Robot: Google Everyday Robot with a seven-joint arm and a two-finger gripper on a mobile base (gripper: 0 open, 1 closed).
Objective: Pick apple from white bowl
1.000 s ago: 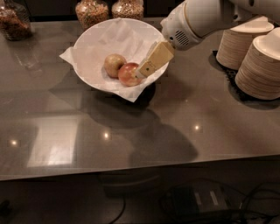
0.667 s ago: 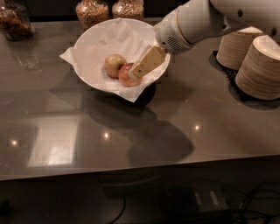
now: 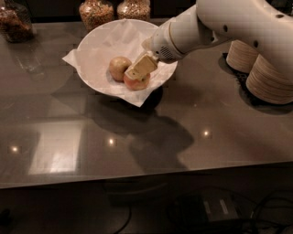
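The white bowl, lined with crumpled white paper, stands at the back middle of the dark table. The reddish apple lies in its right half. A paler yellow-green apple lies just left of it and touches it. My gripper reaches in from the right on a white arm. It sits right on top of the reddish apple and covers the apple's upper part. Only the apple's lower half shows.
Three glass jars of grains stand along the back edge. Stacks of beige disposable bowls stand at the right, under my arm. The table's front edge runs across the lower part of the view, with cables below it.
My gripper has moved left and slightly down inside the bowl, from the reddish apple's right side to right over it. The apples have not visibly moved.
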